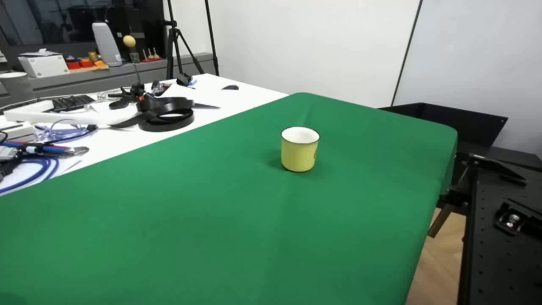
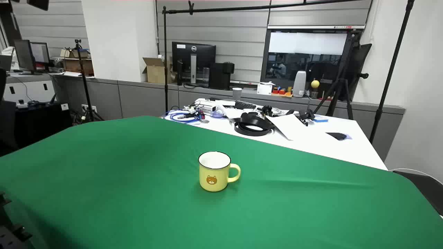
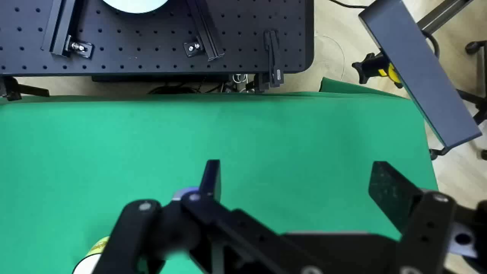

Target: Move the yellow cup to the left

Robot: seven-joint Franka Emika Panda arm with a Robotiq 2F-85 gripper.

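Looks like pre-grasp: black two-finger gripper (image 3: 296, 180) spread wide, empty. Pale-yellow cylindrical cup (image 2: 213, 178), dark-rimmed, handled, stands upright on green cloth-covered bench (image 2: 121, 204); lower left in wrist view, partly hidden. Next should be: align over cup, descend, close, carry left.

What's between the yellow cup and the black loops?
From the yellow cup, green cloth, then white tabletop up to the black loops, in both exterior views.
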